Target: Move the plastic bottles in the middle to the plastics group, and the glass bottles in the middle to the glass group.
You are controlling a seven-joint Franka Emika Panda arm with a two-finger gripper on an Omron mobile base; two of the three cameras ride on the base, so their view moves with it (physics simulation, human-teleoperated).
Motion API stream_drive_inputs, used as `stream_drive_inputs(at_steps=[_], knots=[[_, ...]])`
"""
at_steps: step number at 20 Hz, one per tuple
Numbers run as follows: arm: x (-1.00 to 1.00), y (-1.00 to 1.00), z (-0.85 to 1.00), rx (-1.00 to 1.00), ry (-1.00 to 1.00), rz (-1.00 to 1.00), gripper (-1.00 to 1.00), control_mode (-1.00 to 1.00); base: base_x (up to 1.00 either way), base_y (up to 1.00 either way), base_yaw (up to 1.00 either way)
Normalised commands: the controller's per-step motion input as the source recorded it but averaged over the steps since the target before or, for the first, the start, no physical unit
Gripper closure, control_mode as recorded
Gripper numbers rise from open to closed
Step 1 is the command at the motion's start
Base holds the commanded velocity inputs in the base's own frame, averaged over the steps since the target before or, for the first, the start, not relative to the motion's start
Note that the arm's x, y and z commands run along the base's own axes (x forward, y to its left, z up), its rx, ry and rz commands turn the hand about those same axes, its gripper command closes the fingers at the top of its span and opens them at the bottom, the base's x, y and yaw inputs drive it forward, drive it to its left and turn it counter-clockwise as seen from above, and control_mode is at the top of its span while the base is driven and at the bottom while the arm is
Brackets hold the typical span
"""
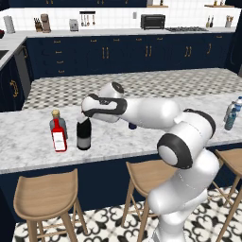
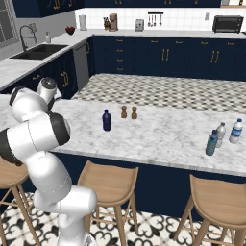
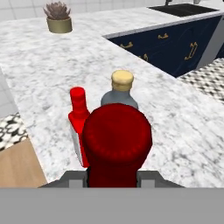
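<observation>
My gripper (image 1: 86, 119) is shut on the red capped neck of the glass bottle (image 1: 83, 136), a tall, nearly black wine bottle with a pale label. It stands upright at the left of the island counter. Just left of it is the glass group: a red flat bottle (image 1: 58, 135) and a squat clear bottle with a tan stopper (image 1: 56, 116). The hand view looks down on the red cap (image 3: 117, 139), with the red bottle (image 3: 78, 114) and the squat bottle (image 3: 121, 89) right behind. A navy plastic bottle (image 2: 106, 120) stands mid-counter. The plastics group (image 2: 221, 135) is at the far right.
Two small brown shakers (image 2: 129, 112) stand beside the navy bottle. Wooden stools (image 1: 46, 198) line the counter's near side. A potted plant (image 3: 59, 19) sits far back on the counter in the hand view. My arm stretches left over the counter (image 1: 28, 142).
</observation>
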Motion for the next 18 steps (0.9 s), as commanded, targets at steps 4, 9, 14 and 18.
stream_drive_inputs(at_steps=[4,9,14,18], knots=[[0.23,0.11,0.00,-0.01,0.00,0.00,1.00,-1.00,0.00,0.00,0.00],[0.11,0.06,0.00,0.00,0.00,0.00,1.00,-1.00,0.00,0.00,0.00],[0.02,0.04,-0.20,-0.02,0.00,0.00,1.00,-1.00,0.00,0.00,0.00],[0.02,0.02,-0.40,-0.03,0.00,0.00,1.00,-1.00,0.00,0.00,0.00]])
